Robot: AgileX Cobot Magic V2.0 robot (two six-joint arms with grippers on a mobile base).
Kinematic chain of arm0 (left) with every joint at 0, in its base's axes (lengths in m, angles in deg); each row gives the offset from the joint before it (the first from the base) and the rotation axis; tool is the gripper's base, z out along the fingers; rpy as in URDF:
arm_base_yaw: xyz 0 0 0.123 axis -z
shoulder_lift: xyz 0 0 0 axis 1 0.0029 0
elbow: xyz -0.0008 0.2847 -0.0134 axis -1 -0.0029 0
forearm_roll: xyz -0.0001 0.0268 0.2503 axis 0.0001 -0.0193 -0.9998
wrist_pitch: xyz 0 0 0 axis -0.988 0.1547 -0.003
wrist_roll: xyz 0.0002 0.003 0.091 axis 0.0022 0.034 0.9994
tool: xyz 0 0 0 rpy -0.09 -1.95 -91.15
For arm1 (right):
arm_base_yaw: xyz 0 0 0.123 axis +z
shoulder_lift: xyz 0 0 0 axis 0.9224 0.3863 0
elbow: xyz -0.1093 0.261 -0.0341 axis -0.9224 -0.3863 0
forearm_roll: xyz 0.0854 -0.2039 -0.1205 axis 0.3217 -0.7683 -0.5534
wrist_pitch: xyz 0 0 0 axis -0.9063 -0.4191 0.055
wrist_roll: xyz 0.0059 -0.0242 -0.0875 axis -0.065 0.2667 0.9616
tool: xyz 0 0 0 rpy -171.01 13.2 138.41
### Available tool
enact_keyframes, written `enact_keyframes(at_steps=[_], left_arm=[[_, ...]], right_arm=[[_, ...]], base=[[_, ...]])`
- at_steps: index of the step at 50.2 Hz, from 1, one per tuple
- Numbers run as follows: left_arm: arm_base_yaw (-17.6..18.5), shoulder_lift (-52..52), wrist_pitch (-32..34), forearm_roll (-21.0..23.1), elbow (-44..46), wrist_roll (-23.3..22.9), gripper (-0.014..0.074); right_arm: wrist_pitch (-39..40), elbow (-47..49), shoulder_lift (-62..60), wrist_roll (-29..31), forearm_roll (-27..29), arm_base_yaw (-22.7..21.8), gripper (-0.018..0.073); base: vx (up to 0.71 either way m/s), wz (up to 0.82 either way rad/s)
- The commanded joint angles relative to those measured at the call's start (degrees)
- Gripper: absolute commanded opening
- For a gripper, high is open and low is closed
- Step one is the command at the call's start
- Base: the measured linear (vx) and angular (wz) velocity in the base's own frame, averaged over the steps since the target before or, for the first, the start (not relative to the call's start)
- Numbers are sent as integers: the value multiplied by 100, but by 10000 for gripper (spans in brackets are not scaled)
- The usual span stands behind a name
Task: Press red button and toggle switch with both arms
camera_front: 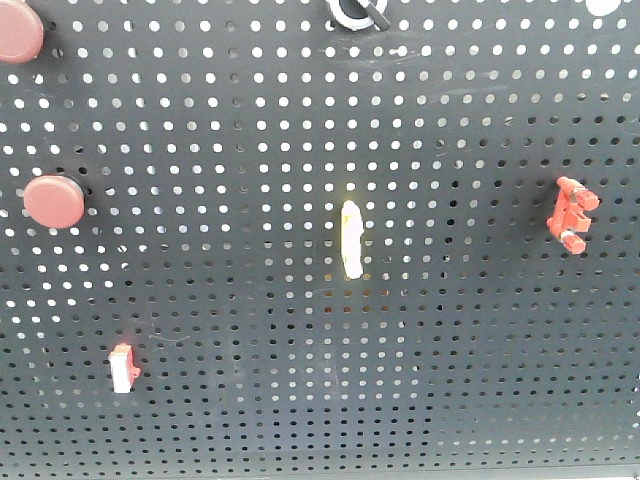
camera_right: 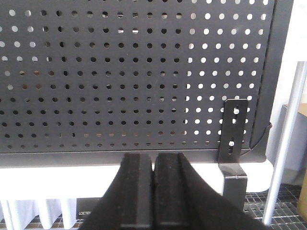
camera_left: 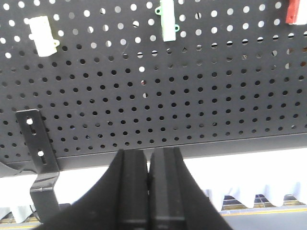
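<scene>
Pegboard (camera_front: 300, 380): dark sheet metal, matt painted finish, evenly perforated, faint scuffs. Red buttons (camera_front: 54, 200): smooth plastic, dull red, low sheen. Toggle switch (camera_front: 572, 214): red moulded plastic, slightly glossy. Central fitting (camera_front: 351, 240): pale cream plastic, smooth. Mounting bracket (camera_right: 234, 139): black slotted metal, satin. Left tool (camera_left: 148, 187) and right tool (camera_right: 154, 191): black matt pads, fine-grained, rubber-like. Post (camera_right: 283, 143): bare grey metal, smooth
</scene>
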Motion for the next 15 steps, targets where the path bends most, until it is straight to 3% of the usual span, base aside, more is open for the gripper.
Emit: enact_keyframes(at_steps=[1,15], left_arm=[[-21,-84,485,11,-196,-4,2],[-21,-84,485,11,-196,-4,2]], right_arm=[[443,-67,-71,38,-13,-39,0],[404,-67,-71,37,-13,-39,0]], base=[[0,0],[0,0]])
